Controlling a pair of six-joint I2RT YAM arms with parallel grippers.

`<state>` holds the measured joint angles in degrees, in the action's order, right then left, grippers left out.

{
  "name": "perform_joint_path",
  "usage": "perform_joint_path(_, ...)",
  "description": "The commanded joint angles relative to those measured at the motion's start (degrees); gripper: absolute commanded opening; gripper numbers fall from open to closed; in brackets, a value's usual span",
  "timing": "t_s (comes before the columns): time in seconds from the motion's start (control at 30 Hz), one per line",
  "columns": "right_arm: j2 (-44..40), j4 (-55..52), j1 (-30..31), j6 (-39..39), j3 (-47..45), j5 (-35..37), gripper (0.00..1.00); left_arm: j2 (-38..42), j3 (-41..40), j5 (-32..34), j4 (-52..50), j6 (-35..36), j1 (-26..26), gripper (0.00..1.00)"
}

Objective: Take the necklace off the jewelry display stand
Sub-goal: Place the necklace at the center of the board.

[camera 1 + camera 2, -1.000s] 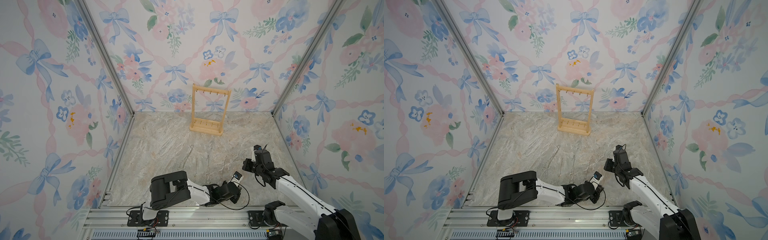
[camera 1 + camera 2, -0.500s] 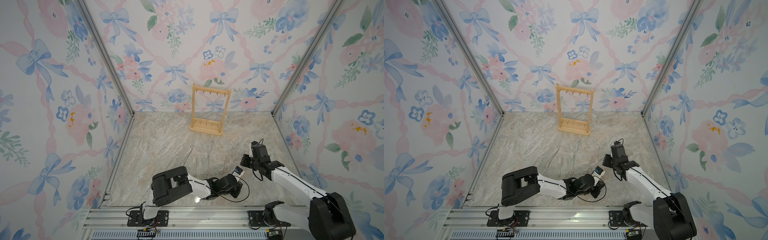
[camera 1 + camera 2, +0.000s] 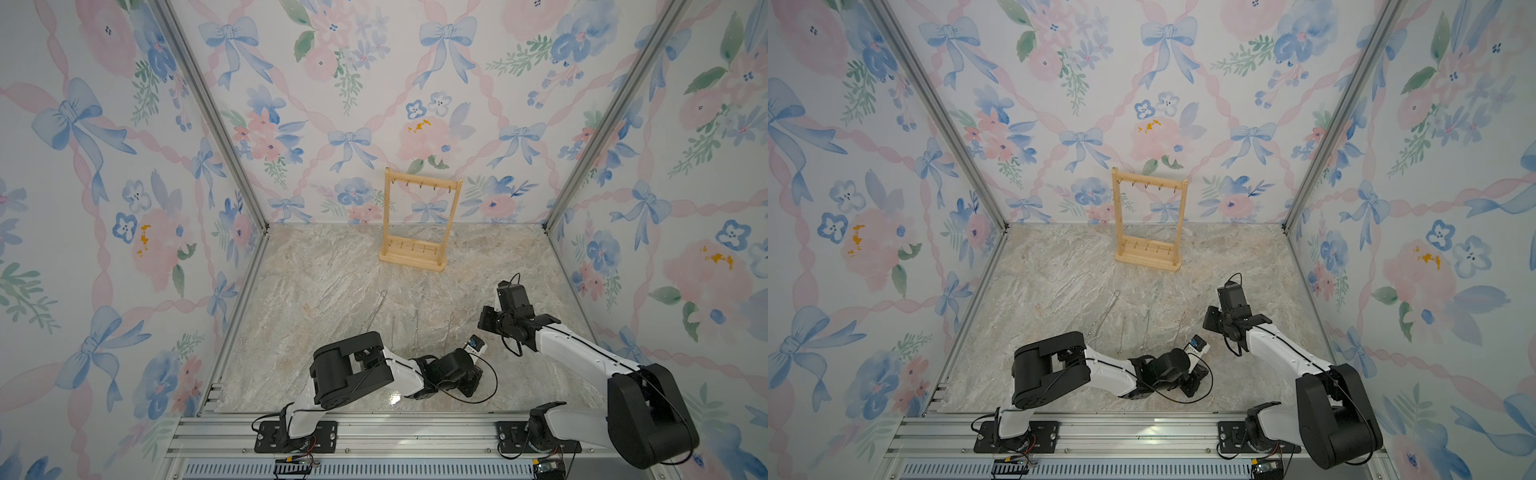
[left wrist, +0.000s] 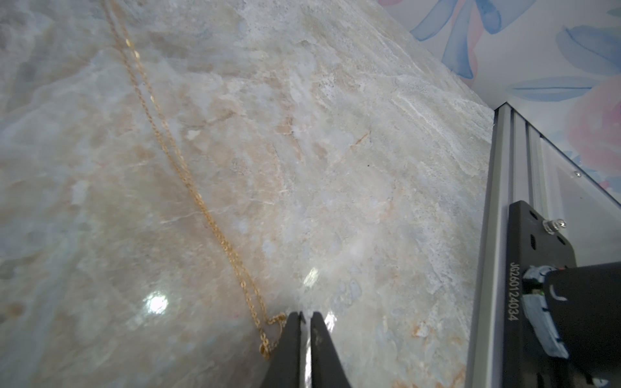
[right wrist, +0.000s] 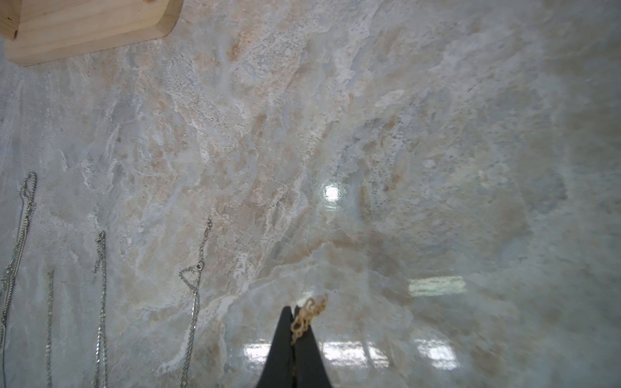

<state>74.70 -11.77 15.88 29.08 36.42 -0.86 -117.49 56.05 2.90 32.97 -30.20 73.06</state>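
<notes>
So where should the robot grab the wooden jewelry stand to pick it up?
Probably one upright post of the jewelry display stand, about halfway up, coming from the front. The posts are slim and stand free, so jaws could close around one; the base lies wide and flat on the marble table.

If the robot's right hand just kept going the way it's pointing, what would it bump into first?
Most likely the marble tabletop: the right hand, pinching a gold necklace, tilts down at it. The silver necklaces and jewelry display stand sit off to its side.
</notes>
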Motion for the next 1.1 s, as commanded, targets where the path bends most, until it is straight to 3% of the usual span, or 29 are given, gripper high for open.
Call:
perform_joint_path(0.0, 2.0, -0.4, -0.9, -0.6, 2.0, -0.4, 0.06, -1.3, -0.8, -0.5, -1.2, -0.7, -0.4, 0.11)
perform_joint_path(0.53, 9.0, -1.2, -2.0, -0.9, 5.7, -0.5, 0.15, -0.3, -3.6, 0.2, -1.2, -1.9, 0.4, 0.09)
perform_joint_path(1.07, 10.5, -1.2, -3.7, -0.8, 8.1, 0.0, 0.21, -0.1, -5.1, 1.1, -1.1, -2.8, 1.8, 0.09)
